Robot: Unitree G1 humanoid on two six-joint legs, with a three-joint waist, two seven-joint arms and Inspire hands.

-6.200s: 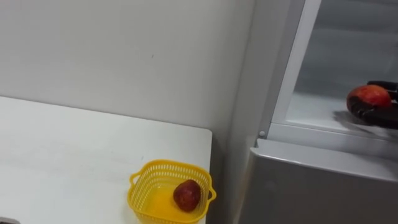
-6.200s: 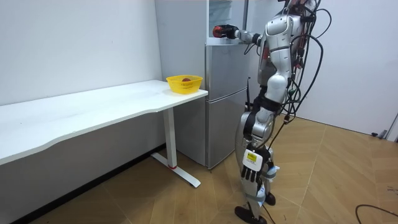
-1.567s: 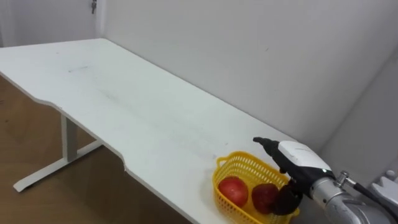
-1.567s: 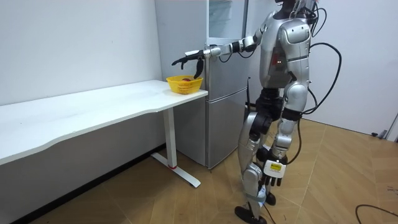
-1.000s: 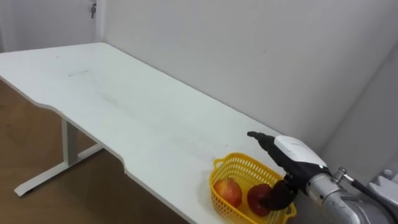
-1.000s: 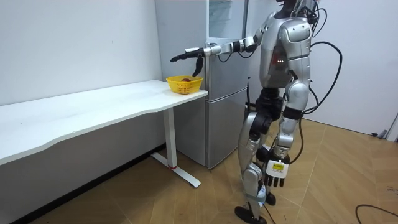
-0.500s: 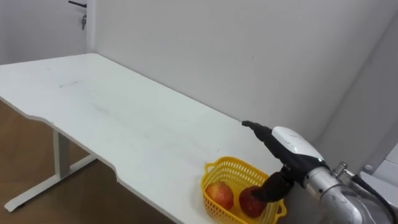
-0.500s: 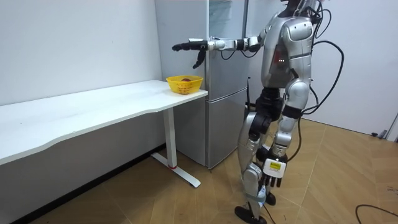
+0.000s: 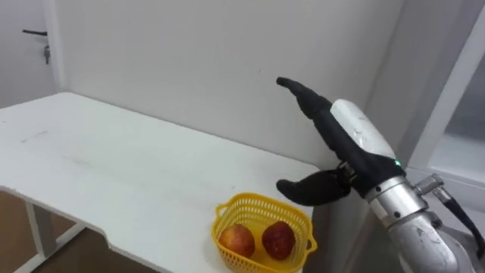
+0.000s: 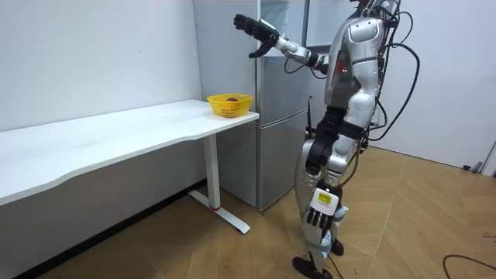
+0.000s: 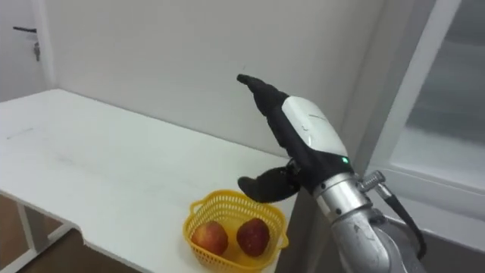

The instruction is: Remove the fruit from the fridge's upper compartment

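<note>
Right hand [image 9: 350,140] aloft, fingers spread, holding nothing | below it, two red fruits [image 9: 278,240] in yellow basket [image 9: 261,199] at worktop [image 9: 114,174] edge, apparently delivered | upper fridge [image 9: 462,144] open to its right | left hand [image 10: 314,218] hangs low

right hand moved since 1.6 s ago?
Yes. In the room view the right hand has lifted from just above the basket up and back toward the fridge top, fingers open, holding nothing.

White tabletop [image 9: 114,174], before me and running off to my left along the wall: one yellow plastic basket [image 9: 261,199] standing directly on it, at its near right corner, close to the edge.
</note>
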